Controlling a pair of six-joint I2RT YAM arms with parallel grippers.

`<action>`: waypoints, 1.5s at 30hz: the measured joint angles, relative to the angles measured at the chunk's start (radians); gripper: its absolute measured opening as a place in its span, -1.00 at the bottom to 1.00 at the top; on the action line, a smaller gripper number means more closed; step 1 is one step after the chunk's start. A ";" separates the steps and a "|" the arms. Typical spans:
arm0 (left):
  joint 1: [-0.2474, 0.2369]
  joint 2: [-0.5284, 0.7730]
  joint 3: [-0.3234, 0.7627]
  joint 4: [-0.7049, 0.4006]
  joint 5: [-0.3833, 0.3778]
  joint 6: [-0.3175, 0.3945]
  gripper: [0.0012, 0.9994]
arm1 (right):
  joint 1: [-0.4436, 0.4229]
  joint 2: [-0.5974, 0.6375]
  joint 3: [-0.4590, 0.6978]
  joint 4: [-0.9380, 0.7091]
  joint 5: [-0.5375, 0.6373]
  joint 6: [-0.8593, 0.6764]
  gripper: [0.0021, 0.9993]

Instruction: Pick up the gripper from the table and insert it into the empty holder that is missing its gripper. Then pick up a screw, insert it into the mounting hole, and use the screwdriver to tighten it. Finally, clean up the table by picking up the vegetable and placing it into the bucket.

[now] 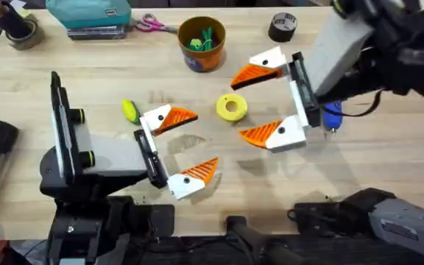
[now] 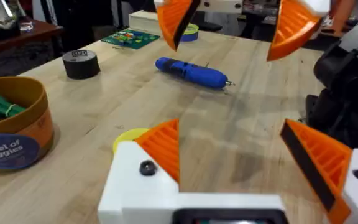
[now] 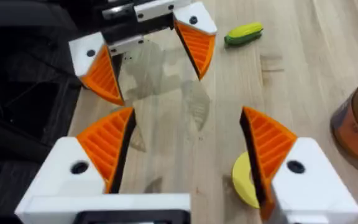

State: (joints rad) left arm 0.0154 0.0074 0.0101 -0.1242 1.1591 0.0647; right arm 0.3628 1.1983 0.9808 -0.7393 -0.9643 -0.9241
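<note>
Overhead: left gripper (image 1: 177, 145) and right gripper (image 1: 266, 99) both spread, empty, facing across the yellow ring-shaped disc (image 1: 231, 107); small yellow-green oval vegetable (image 1: 129, 110) lies just beside left's fingers. Left wrist: blue pen-shaped screwdriver (image 2: 192, 72) lies beyond the fingertips, likely staged. Right wrist: vegetable (image 3: 243, 33) beyond the opposing gripper, awaiting cleanup.

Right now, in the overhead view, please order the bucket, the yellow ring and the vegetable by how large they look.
1. bucket, clearly the largest.
2. yellow ring, medium.
3. vegetable, slightly smaller than the ring; these two look close, so this order is less certain.
</note>
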 joint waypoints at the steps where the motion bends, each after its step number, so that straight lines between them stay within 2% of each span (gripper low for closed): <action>1: 0.000 0.000 0.000 0.000 0.000 0.000 0.97 | -0.003 0.012 -0.001 0.005 -0.003 -0.015 0.99; 13: 0.000 0.000 0.000 0.000 0.000 0.000 0.97 | -0.008 0.169 -0.002 0.035 -0.002 -0.092 0.99; 22: 0.000 0.000 0.000 0.000 0.000 0.000 0.97 | -0.008 0.177 -0.003 0.035 -0.002 -0.297 0.99; 29: 0.000 0.000 0.000 0.000 0.000 0.000 0.96 | -0.008 0.177 -0.003 0.032 -0.002 -0.356 0.99; 31: 0.000 0.000 0.000 0.000 0.000 0.002 0.52 | -0.008 0.177 -0.003 0.032 -0.002 -0.363 0.99; 35: 0.000 0.000 0.000 0.000 0.000 0.003 -0.75 | -0.008 0.177 -0.003 0.032 -0.002 -0.367 0.99; 36: 0.000 0.000 0.000 0.000 0.000 0.008 -0.93 | -0.008 0.177 -0.003 0.032 -0.002 -0.367 0.99; 38: 0.000 0.000 0.000 0.000 0.000 0.008 -0.99 | -0.008 0.177 -0.003 0.032 -0.002 -0.367 0.99; 42: 0.000 0.000 0.000 0.000 0.000 0.008 -0.99 | -0.010 0.177 -0.003 0.034 -0.002 -0.364 0.99; 45: 0.000 0.000 0.000 0.000 0.000 0.008 -0.99 | -0.024 0.174 -0.002 0.055 -0.002 -0.300 0.99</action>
State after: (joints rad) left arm 0.0154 0.0071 0.0101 -0.1242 1.1595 0.0723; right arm 0.3393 1.3724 0.9787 -0.6843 -0.9665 -1.2245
